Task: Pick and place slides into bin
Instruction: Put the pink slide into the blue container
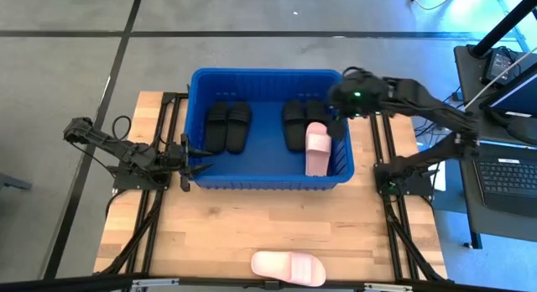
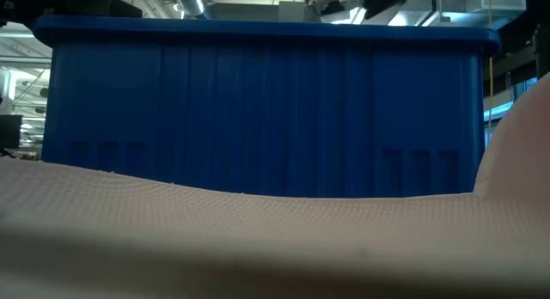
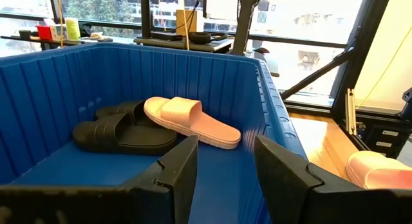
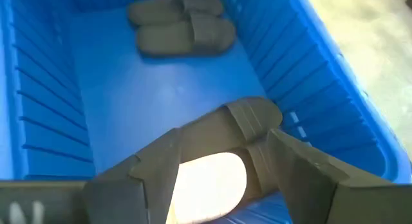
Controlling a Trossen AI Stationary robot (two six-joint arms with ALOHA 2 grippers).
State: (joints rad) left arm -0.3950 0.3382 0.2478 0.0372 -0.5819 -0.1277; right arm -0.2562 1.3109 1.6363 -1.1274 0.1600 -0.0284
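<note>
The blue bin [image 1: 270, 181] stands mid-table. Inside, two black slides [image 1: 229, 126] lie side by side on its floor at the left. Two more black slides [image 1: 295, 124] lie at the right, and a pale pink slide [image 1: 317, 149] rests partly on them [image 3: 193, 121]. A second pink slide [image 1: 289, 267] lies sole down near the table's front edge. My right gripper [image 4: 222, 140] hangs open above the bin's right end [image 1: 337, 128], over the pink slide [image 4: 212, 179], holding nothing. My left gripper [image 1: 200, 158] stands open and level at the bin's left wall [image 3: 225, 153].
The bin's tall ribbed walls [image 2: 275, 110] stand all round the slides inside. Bare wooden tabletop [image 1: 252, 221] stretches between the bin and the pink slide [image 2: 258, 239] at the front edge. Black frame rails [image 1: 394, 216] run along both table sides.
</note>
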